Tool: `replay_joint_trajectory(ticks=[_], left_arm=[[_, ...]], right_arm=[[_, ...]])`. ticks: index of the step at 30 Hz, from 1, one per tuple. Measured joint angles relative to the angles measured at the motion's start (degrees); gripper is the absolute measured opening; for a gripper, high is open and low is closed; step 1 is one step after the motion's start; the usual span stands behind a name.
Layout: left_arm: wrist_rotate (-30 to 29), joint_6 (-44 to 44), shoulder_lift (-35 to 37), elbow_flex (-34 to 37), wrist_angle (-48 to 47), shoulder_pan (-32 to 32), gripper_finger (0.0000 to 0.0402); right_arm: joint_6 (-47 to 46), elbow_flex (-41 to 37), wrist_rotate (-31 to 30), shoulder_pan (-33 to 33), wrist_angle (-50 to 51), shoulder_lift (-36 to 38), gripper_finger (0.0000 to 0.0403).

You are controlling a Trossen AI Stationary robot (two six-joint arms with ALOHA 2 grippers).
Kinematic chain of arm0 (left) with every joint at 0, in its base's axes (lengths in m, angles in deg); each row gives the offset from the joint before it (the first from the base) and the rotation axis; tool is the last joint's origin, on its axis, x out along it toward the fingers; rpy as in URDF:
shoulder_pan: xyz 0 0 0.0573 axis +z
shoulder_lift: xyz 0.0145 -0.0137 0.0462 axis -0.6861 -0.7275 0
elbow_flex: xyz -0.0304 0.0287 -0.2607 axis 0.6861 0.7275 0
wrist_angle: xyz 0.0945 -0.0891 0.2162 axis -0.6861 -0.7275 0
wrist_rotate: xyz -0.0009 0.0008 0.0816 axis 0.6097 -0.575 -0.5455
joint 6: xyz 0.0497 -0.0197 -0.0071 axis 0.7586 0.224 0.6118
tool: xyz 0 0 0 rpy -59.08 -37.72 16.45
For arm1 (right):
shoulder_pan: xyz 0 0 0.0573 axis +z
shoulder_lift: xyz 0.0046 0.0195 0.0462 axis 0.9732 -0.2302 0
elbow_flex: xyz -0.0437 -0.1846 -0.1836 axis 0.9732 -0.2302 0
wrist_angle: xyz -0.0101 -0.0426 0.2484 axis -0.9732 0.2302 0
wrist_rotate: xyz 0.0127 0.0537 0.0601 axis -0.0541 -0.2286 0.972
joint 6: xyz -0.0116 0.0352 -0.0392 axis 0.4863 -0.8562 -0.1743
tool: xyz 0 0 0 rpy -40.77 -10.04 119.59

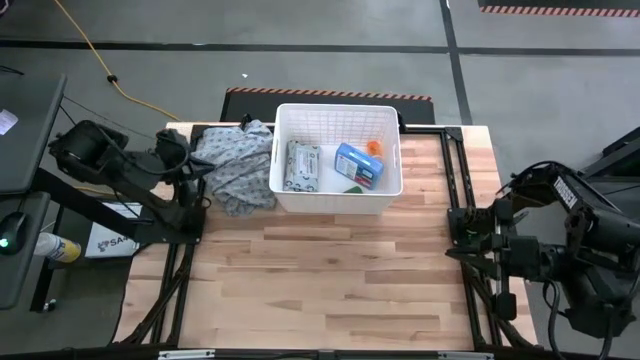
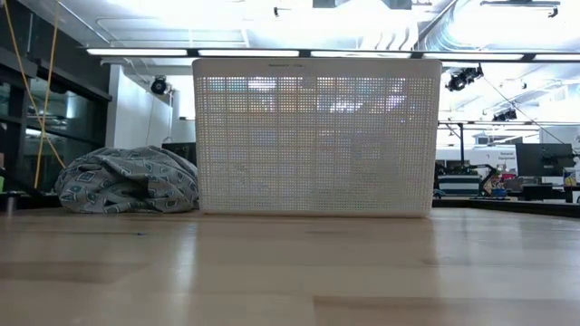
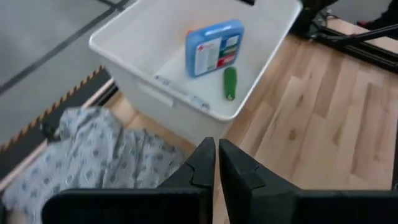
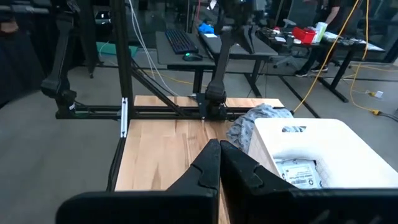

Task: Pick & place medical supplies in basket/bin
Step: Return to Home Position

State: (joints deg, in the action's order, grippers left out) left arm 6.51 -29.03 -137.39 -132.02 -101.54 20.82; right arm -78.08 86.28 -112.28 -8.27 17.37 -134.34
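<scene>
With its jaws part open and empty, the left arm [image 1: 128,172] could snag the cloth heap [image 1: 236,168] touching the basket [image 1: 335,203] and drag the basket askew.

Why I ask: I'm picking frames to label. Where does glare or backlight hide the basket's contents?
Low view: ceiling lights glare behind the basket, backlighting its mesh wall; contents unreadable. High view: even light, blue box and wipes pack plain. Left wrist view: green tube clear beyond the left claw; right claw rests at the table's right side.
</scene>
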Motion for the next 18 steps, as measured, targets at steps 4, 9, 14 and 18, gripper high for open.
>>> replay_joint_trajectory(ticks=[4, 9, 14, 18], left_arm=[[0.0, -3.84, 6.02, 8.36, 1.7, 0.0, 0.006], [0.22, -3.74, 13.71, 18.96, 10.03, 0.0, 0.006], [1.13, -3.66, 20.13, 28.97, 17.39, 0.0, 0.006], [2.09, -3.59, 23.97, 36.21, 22.56, 0.0, 0.006]], right_arm=[[0.47, 0.0, -0.66, -0.16, 0.0, 0.0, 0.0], [1.05, 0.0, -1.57, -0.17, 0.0, 0.0, 0.0], [1.66, 0.0, -2.74, -0.17, 0.0, 0.0, 0.0], [1.76, 0.0, -2.97, -0.17, 0.0, 0.0, 0.0]])
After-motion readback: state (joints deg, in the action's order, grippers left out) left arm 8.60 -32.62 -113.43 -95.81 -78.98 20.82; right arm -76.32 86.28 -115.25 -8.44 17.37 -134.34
